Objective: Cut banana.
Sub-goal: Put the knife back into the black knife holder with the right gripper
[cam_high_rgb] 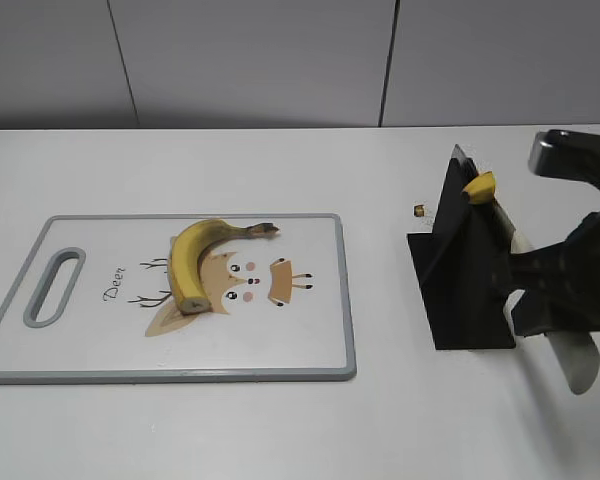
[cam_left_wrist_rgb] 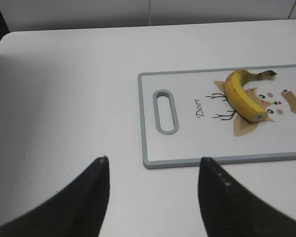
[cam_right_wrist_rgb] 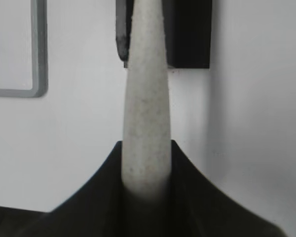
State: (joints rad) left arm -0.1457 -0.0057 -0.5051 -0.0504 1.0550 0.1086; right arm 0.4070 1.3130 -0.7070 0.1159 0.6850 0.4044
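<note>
A yellow banana (cam_high_rgb: 195, 262) with its end cut off lies curved on the white cutting board (cam_high_rgb: 310, 340) with a deer drawing, left of centre; the left wrist view shows the banana (cam_left_wrist_rgb: 241, 96) and the board (cam_left_wrist_rgb: 187, 143) too. My left gripper (cam_left_wrist_rgb: 153, 160) is open and empty, hovering over bare table just off the board's near handle-end corner; it is outside the exterior view. My right gripper (cam_high_rgb: 555, 290) is shut on the pale speckled knife handle (cam_right_wrist_rgb: 145, 98) beside the black knife holder (cam_high_rgb: 460, 290). The handle's pale end (cam_high_rgb: 577, 365) sticks out below the fingers (cam_right_wrist_rgb: 145, 143). The blade is mostly hidden.
A small yellow piece (cam_high_rgb: 480, 187) sits at the top of the black holder and a tiny brown bit (cam_high_rgb: 418, 210) lies on the table left of it. The board's grey corner (cam_right_wrist_rgb: 37, 59) shows left of the holder (cam_right_wrist_rgb: 190, 34). A grey wall runs behind the table.
</note>
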